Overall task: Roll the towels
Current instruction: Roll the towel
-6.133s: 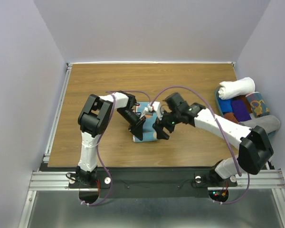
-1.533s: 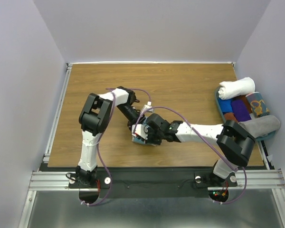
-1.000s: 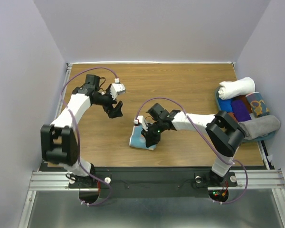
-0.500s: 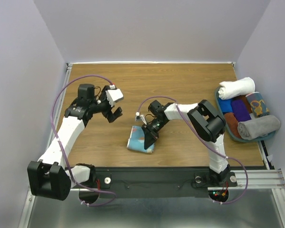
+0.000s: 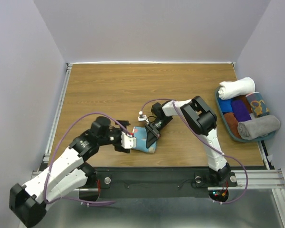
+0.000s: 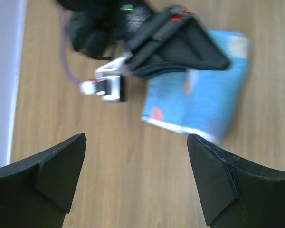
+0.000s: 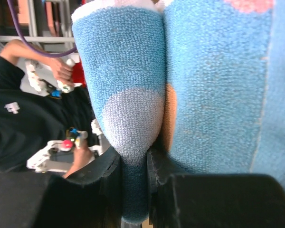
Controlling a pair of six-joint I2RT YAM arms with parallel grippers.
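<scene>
The right tool [image 7: 134, 190] was clamped on a folded edge of the light blue towel [image 5: 143, 141]. Its wrist view showed a rounded fold of terry cloth with a pale dot pinched between the two dark fingers [image 7: 100, 175]. The towel lay as a small folded bundle on the desk [image 5: 180, 85], near the front edge and a little left of centre, and the right tool reached it from the right side. The left tool [image 5: 127, 144] sat just left of the bundle with its jaws spread wide and nothing between them. Its own camera looked across bare wood at the blue cloth and the right tool gripping it. Half a second earlier the left arm had been stretched out over the far left of the desk, its tool well apart from the towel. It had since swung along the front edge to come just beside the bundle. The bundle itself lay in nearly the same spot as then, though six seconds earlier it had been nearer the middle with both tools on it. At the desk's right edge a teal tray [image 5: 233, 137] held rolled cloths, among them a white roll [image 5: 236, 87] and a grey roll [image 5: 259, 126].
</scene>
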